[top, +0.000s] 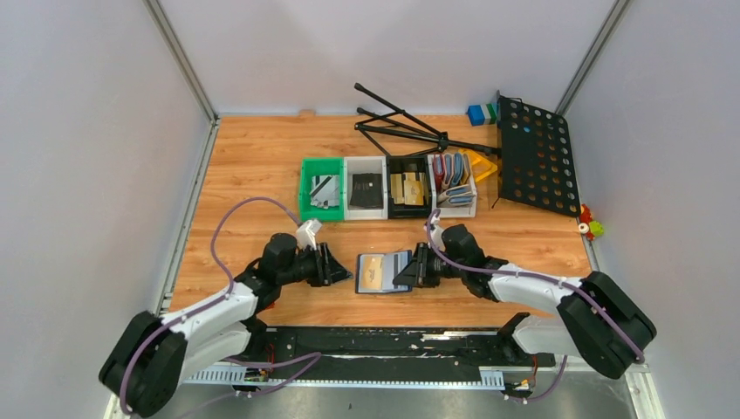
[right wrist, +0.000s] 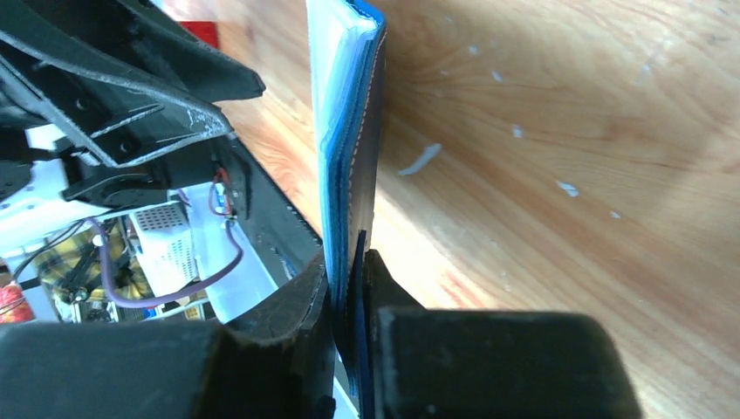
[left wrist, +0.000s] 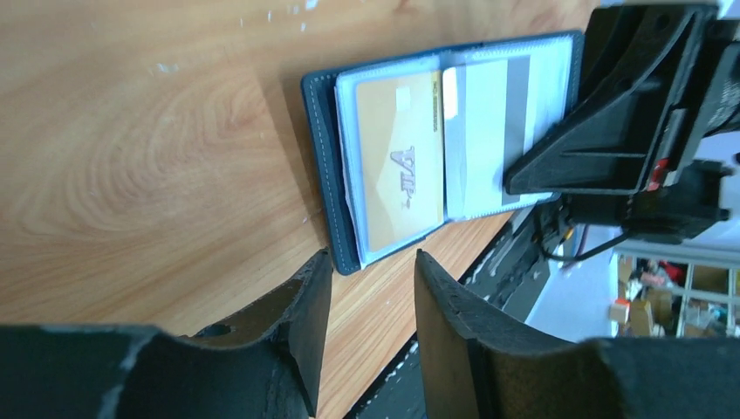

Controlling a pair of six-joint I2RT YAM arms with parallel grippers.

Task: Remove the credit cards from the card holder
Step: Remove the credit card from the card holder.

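The navy-blue bifold card holder (top: 382, 272) is held open above the wooden tabletop (top: 262, 166) between both claws, a tan-gold card (left wrist: 397, 161) showing inside. The right claw (right wrist: 349, 271) is clenched on its near edge. The left claw (left wrist: 373, 266) gapes, released, just beside the opposite edge.

The left arm (top: 209, 310) and right arm (top: 532, 288) are clad in white shells joined by black housings; a purple cable (top: 215, 236) is looped along each; matte black fingers (left wrist: 301, 323) are fitted.
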